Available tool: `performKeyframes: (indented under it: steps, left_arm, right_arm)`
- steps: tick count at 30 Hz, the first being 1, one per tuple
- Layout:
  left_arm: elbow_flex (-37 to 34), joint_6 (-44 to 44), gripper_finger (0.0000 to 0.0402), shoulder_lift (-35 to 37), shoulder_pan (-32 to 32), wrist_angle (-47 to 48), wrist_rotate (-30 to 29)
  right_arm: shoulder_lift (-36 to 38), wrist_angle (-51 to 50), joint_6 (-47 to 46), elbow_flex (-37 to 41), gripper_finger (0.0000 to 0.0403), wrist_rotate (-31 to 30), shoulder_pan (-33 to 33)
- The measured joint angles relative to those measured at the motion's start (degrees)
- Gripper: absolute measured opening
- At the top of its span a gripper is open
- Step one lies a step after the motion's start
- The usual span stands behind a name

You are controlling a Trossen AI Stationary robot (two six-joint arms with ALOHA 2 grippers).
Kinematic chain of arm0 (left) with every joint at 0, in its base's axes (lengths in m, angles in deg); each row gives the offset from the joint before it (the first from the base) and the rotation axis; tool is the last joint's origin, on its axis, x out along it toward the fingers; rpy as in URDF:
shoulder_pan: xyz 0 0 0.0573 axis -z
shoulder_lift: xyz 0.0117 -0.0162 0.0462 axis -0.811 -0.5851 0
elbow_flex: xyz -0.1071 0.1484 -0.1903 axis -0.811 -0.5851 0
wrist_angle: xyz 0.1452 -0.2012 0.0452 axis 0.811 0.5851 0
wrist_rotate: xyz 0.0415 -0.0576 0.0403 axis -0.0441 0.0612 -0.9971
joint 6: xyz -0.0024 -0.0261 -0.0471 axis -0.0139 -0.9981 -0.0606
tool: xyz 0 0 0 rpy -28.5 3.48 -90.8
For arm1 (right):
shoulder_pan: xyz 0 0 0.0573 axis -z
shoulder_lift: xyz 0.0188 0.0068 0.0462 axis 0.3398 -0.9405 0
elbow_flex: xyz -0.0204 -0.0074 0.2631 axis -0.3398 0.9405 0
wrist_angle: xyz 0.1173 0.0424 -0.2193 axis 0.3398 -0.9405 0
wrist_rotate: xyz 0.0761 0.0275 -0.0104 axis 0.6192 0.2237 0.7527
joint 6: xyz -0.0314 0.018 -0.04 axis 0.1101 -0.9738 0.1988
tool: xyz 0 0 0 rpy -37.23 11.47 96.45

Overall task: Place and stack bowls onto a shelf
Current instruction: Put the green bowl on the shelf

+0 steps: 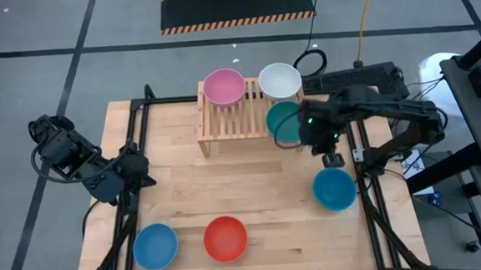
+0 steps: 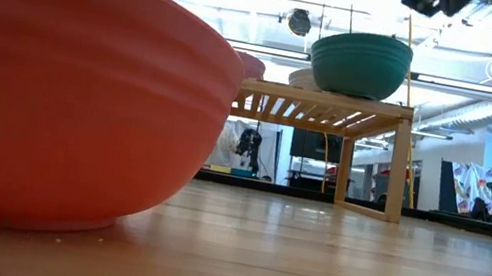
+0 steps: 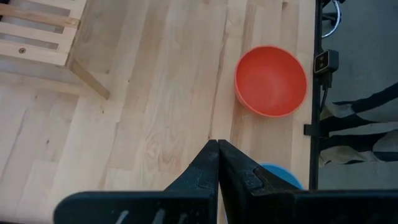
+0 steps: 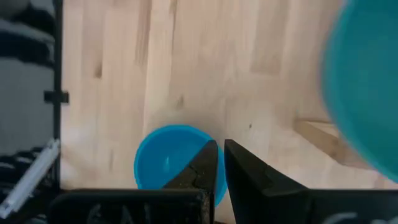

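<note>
Right end effector (image 1: 332,158) hangs above the worktop (image 1: 252,193), between the shelf's near right corner and the teal-blue bowl (image 1: 334,189), and its two fingers stand almost together with only a thin gap and nothing held between them. Left end effector (image 1: 134,168) waits at the left edge of the worktop, its fingers pressed fully together and empty. On the shelf (image 1: 231,123), a low light-wood rack with a slatted top at the far side of the worktop, three bowls are already placed: the pink bowl (image 1: 223,87) on the far left part, the white bowl (image 1: 280,80) on the far right part, and the green bowl (image 1: 285,120) on the near right part, partly hidden by the right arm. In the low view the green bowl sits upright on the slats. Three bowls are not yet on the shelf: the teal-blue bowl near the right edge of the worktop, the red bowl (image 1: 226,238) near the front edge in the middle, and the blue bowl (image 1: 155,245) just beside it toward the left. Every bowl whose inside can be seen holds nothing, and no bowl is stacked in another.
</note>
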Motion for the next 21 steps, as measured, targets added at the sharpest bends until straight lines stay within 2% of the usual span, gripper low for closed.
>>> performKeyframes:
  steps: [7,12,18,21]
  left_arm:
    - [0.0,-0.1,0.0008,0.0,0.0,0.0,0.0]
    - [0.0,-0.1,0.0008,0.0,0.0,0.0,0.0]
    - [0.0,-0.1,0.0008,0.0,0.0,0.0,0.0]
    - [0.0,-0.1,0.0008,0.0,0.0,0.0,0.0]
  right_arm:
    - [0.0,9.4,2.3,11.7,0.0025,-0.2,-1.9]
    - [0.0,11.6,4.6,14.7,0.0025,-0.6,-1.9]
    - [0.0,13.6,6.2,14.7,0.0025,-11.0,-1.9]
    - [0.0,13.9,6.5,14.7,0.0025,-12.4,-1.9]
